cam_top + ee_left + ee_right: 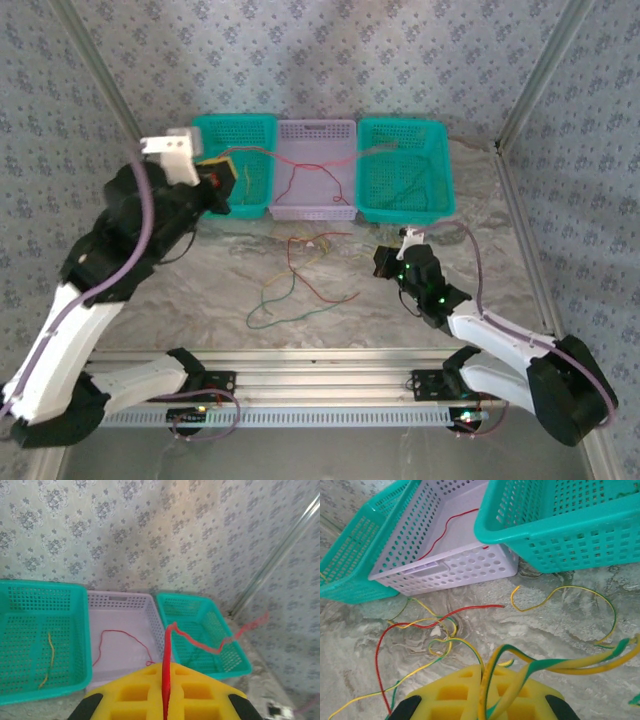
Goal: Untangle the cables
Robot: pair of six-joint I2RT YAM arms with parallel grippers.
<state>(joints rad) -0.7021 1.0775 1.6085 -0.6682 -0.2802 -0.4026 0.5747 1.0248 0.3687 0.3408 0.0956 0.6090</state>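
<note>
Cables (pixel 300 272) mostly sit in a loose red, green and yellow knot on the table (pixel 200 290), just in front of the lavender basket (pixel 316 127), so most of the untangling looks unfinished. A yellow wire (pixel 48 657) already lies in the left teal basket (pixel 40 584) and a red wire (pixel 120 631) in the lavender one. The left gripper (pixel 165 697), raised by the baskets, pinches a red cable (pixel 166 660); the right gripper (pixel 487 690), low beside the knot, clamps a green-and-yellow cable (pixel 570 666).
</note>
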